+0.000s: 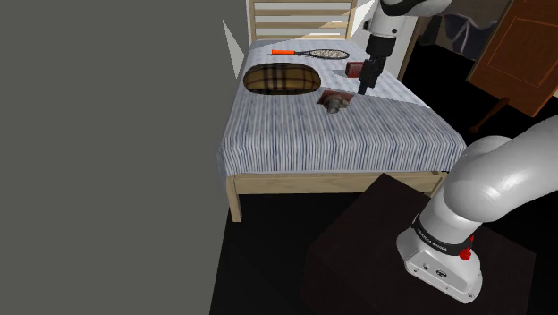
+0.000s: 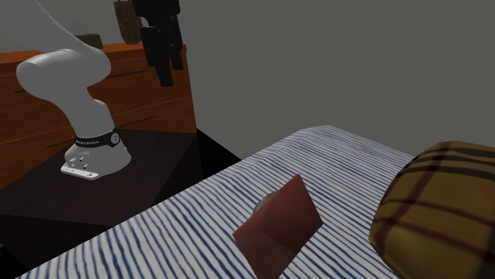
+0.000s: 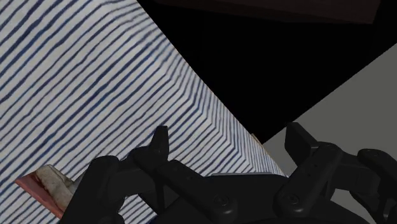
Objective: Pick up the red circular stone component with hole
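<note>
A reddish-brown piece (image 1: 337,100) with a grey, stone-like round part lies on the striped bed cover (image 1: 295,134), near the bed's middle. From the second exterior view it looks like a tilted red slab (image 2: 278,226). Its red-edged corner (image 3: 44,186) shows beside the left finger in the wrist view. My black gripper (image 1: 365,86) hangs above the bed, just to the shoulder view's right of the piece and apart from it. It is open (image 3: 229,143), with nothing between the fingers (image 3: 160,141). It also appears high up (image 2: 165,55) in the second exterior view.
A plaid cushion (image 1: 282,79) lies left of the piece in the shoulder view. A racket with an orange grip (image 1: 313,54) and a small dark red box (image 1: 354,70) lie near the slatted headboard (image 1: 300,18). A wooden dresser (image 2: 143,87) stands behind my stand (image 1: 402,259).
</note>
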Tool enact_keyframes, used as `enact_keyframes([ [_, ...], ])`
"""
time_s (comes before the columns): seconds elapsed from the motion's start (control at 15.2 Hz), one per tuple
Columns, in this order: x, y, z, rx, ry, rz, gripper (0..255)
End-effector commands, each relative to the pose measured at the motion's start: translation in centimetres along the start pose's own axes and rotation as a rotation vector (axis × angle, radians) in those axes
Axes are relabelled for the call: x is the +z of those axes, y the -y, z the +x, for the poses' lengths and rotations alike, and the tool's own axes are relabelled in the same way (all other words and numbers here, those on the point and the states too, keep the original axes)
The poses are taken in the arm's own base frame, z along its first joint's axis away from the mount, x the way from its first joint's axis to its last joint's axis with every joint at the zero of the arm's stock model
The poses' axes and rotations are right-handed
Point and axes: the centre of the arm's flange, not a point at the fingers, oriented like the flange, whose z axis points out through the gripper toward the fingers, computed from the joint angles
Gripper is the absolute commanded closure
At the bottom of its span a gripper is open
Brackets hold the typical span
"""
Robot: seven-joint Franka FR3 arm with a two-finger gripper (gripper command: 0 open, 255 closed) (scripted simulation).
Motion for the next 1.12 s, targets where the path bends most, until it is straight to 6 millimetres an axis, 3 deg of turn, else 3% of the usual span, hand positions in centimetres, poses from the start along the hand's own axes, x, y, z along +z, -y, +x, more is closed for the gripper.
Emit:
enact_keyframes([
  [0.0,0.9,-2.1,1.0,-0.058,0.003,-0.009,0],
  [0.53,4.5,-10.4,5.7,-0.271,0.014,-0.037,0],
  [1.06,7.9,-17.6,12.1,-0.485,0.025,-0.065,0],
])
